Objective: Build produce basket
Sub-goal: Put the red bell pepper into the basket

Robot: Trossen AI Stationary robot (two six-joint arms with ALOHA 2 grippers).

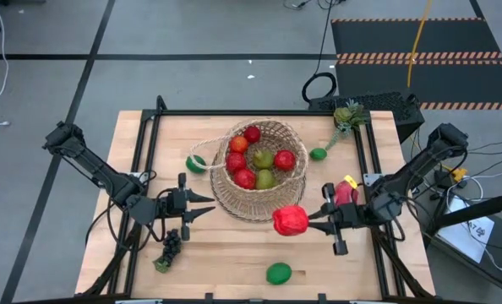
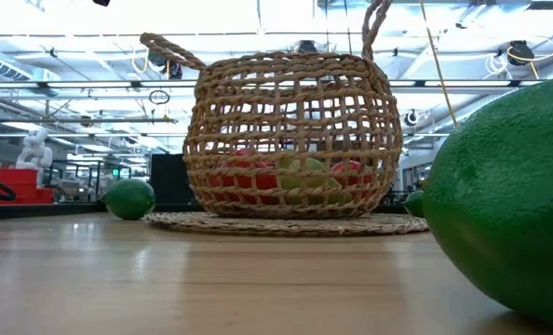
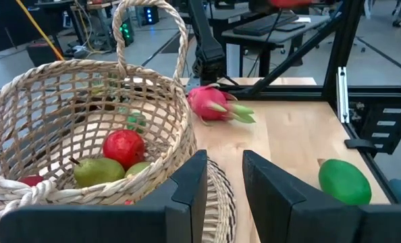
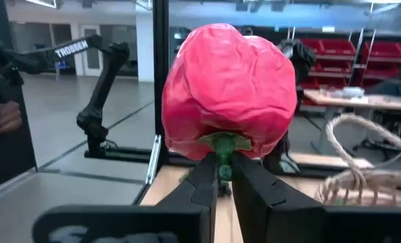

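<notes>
The tan woven basket (image 1: 272, 196) stands mid-table with red and green produce (image 1: 259, 159) inside. A red bell pepper (image 1: 291, 219) hangs just off its near right rim, with my right gripper (image 1: 312, 221) shut on it. My left gripper (image 1: 207, 205) is open at the basket's near left side, its fingers level and toward the basket (image 3: 86, 121), nothing between them. On the table lie a pink dragon fruit (image 1: 346, 192), dark grapes (image 1: 171, 247), a lime (image 1: 278, 273) near the front edge, and another lime (image 1: 318, 154). My right gripper pinches the pepper's green stem (image 4: 222, 156) between its two fingers. The fingers come about level from the table's right side. The pepper (image 4: 229, 91) sticks out ahead of the fingertips, stem end toward the gripper, lifted clear of the table.
A green round fruit (image 1: 196, 164) lies left of the basket, and a leafy green piece (image 1: 349, 115) at the far right corner. The basket's thin handle (image 3: 150, 30) arches over it. A black frame rail (image 1: 150, 152) runs along the table's sides.
</notes>
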